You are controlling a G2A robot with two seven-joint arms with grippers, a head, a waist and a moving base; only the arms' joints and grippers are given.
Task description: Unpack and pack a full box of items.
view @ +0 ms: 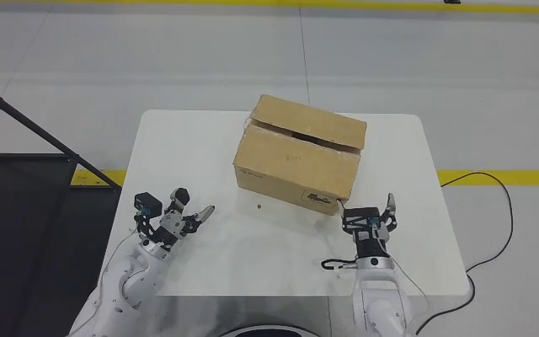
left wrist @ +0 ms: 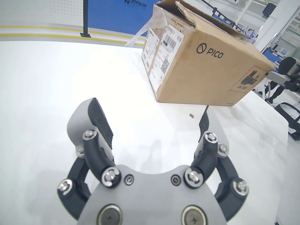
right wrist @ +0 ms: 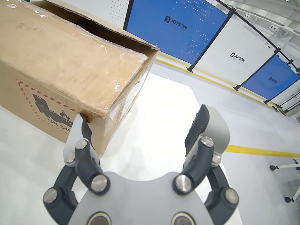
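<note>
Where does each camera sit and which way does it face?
Top view: above the arms, looking down at table and cardboard box; left gripper and right gripper show.
Left wrist view: on that wrist, facing the box's labelled end; own open fingers show.
Right wrist view: on that wrist, facing the box's near corner; own open fingers show.
Shared: all three show the box.

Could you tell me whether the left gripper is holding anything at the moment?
No, the left gripper is open, with bare table between its fingers.

Overhead; both wrist views facing box (view: 295, 160)
</note>
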